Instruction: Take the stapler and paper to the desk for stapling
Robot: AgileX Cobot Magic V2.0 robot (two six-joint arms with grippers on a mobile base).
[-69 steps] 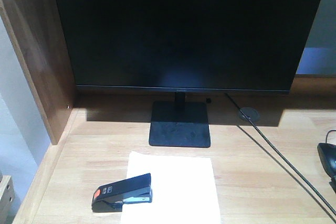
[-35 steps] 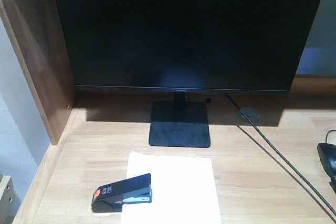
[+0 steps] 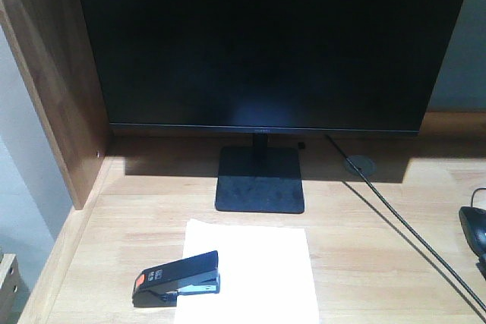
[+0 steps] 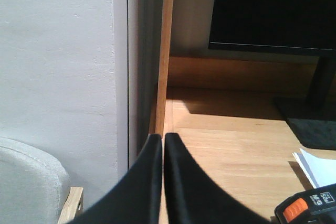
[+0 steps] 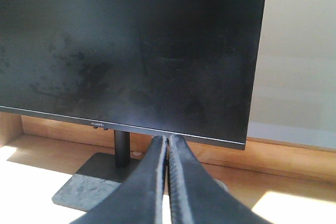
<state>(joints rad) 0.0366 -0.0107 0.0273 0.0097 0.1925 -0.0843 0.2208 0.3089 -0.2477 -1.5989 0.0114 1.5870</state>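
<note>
The black stapler (image 3: 177, 278) with an orange end lies on the wooden desk (image 3: 380, 248), its nose over the left edge of the white paper (image 3: 254, 275). The left wrist view catches its orange end (image 4: 310, 209) and a paper corner (image 4: 317, 163) at lower right. My left gripper (image 4: 162, 138) is shut with nothing in it, above the desk's left edge and left of the stapler. With its jaws pressed together and holding nothing, my right gripper (image 5: 168, 139) points at the monitor. Neither gripper shows in the front view.
A large black monitor (image 3: 266, 43) on a square stand (image 3: 260, 180) fills the back of the desk. A raised wooden side panel (image 3: 53, 89) walls the left. A black cable (image 3: 410, 233) runs diagonally on the right, near a black mouse (image 3: 474, 229).
</note>
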